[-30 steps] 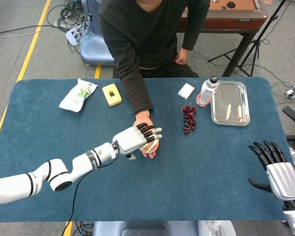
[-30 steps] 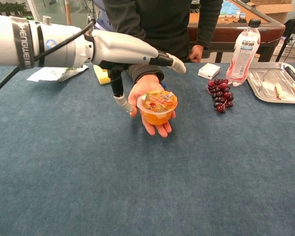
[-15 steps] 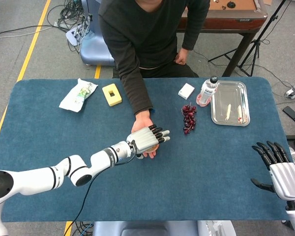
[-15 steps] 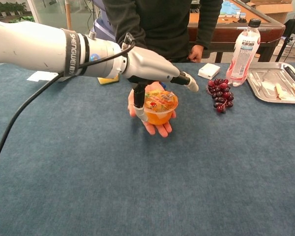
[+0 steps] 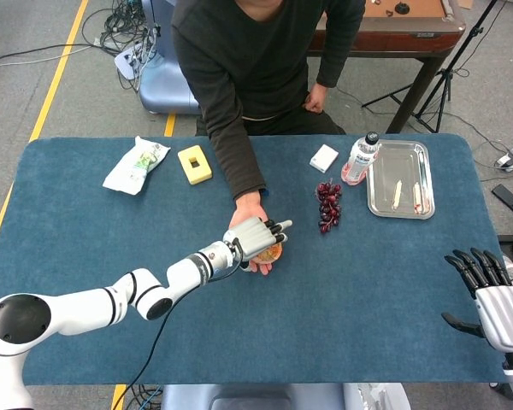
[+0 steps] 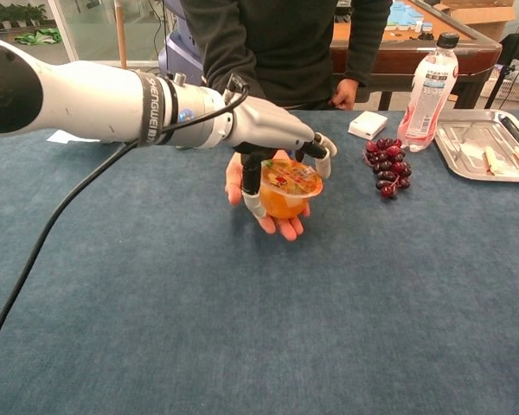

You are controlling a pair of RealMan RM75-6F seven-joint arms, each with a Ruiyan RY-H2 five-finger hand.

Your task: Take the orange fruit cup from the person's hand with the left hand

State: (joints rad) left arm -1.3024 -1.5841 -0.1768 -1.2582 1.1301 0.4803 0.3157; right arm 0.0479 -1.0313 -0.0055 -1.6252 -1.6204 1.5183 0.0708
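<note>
The orange fruit cup point(image 6: 281, 195) with a printed foil lid sits tilted on the person's upturned palm point(image 6: 282, 226) near the table's middle. My left hand point(image 6: 273, 133) reaches over it from the left. Its thumb point(image 6: 252, 194) presses the cup's left side and the other fingers point(image 6: 321, 156) curl down around the far right rim. From above, the left hand point(image 5: 255, 237) covers most of the cup point(image 5: 271, 254). My right hand point(image 5: 496, 301) hovers at the table's front right corner, fingers spread and holding nothing.
Dark grapes point(image 5: 328, 205) lie just right of the cup. Behind them stand a white box point(image 5: 323, 158), a water bottle point(image 5: 359, 158) and a metal tray point(image 5: 381, 175). A yellow block point(image 5: 194, 164) and a white packet point(image 5: 135, 165) lie back left.
My left hand moved right over the cup and dropped onto it; its straight fingers have curled around the cup, which now tilts. The right hand drifted slightly to the right.
</note>
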